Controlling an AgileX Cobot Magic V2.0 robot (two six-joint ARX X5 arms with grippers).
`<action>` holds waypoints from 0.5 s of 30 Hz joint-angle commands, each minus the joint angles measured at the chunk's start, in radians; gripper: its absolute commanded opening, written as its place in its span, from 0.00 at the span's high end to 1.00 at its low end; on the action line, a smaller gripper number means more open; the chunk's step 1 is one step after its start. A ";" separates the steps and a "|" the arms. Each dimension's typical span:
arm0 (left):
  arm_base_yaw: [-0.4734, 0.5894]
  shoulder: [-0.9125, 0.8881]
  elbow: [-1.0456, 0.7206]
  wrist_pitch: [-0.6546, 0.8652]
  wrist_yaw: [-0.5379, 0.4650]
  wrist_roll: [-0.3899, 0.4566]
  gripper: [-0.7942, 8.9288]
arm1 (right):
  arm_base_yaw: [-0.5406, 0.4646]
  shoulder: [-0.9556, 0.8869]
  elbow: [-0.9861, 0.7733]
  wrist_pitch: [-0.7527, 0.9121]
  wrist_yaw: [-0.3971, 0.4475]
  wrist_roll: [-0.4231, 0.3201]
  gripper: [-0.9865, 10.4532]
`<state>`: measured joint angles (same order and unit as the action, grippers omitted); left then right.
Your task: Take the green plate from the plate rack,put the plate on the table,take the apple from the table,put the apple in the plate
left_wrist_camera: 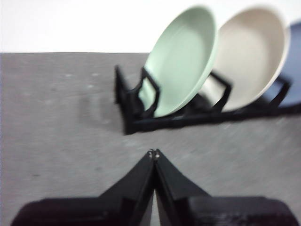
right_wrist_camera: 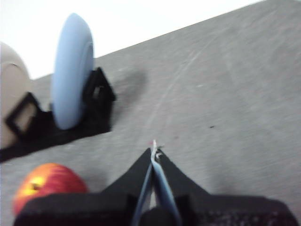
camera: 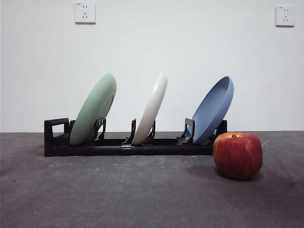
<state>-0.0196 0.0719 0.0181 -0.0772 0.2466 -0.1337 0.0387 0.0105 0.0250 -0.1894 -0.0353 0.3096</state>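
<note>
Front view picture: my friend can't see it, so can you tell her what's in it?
Three plates lean in a long black plate rack on a dark grey table: a green plate on the left, a white plate in the middle and a blue plate on the right. A red apple sits on the table in front of the rack's right end. No robot arm shows.

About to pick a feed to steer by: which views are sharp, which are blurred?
Front view: sharp, even light, soft shadow under the apple. Left wrist view: green plate and plate rack smeared; shut left pincer clearer. Right wrist view: blurred too, the background above the table washed out white.
</note>
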 commanded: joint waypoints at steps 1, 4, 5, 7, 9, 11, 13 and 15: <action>0.001 0.000 0.003 0.031 0.032 -0.239 0.92 | 0.000 0.000 0.034 0.007 -0.039 0.089 0.92; 0.001 0.000 0.035 0.042 0.064 -0.293 0.92 | 0.000 0.017 0.109 0.002 -0.056 0.087 0.92; 0.001 0.000 0.053 0.041 0.076 -0.293 0.92 | 0.000 0.031 0.143 0.002 -0.056 0.086 0.92; 0.001 0.004 0.096 0.041 0.097 -0.293 0.92 | 0.000 0.066 0.214 0.003 -0.069 0.069 0.92; 0.001 0.016 0.154 0.036 0.121 -0.303 0.92 | 0.000 0.122 0.296 0.002 -0.071 0.029 0.92; 0.001 0.042 0.217 0.026 0.132 -0.308 0.92 | 0.000 0.186 0.375 0.002 -0.105 -0.003 0.92; 0.001 0.077 0.289 -0.002 0.132 -0.308 0.92 | 0.000 0.257 0.457 0.001 -0.171 -0.008 0.92; 0.001 0.126 0.370 -0.037 0.134 -0.307 0.92 | 0.000 0.342 0.544 -0.005 -0.256 -0.008 0.92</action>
<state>-0.0196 0.1780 0.3546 -0.1059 0.3771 -0.4316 0.0387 0.3191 0.5343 -0.1947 -0.2558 0.3187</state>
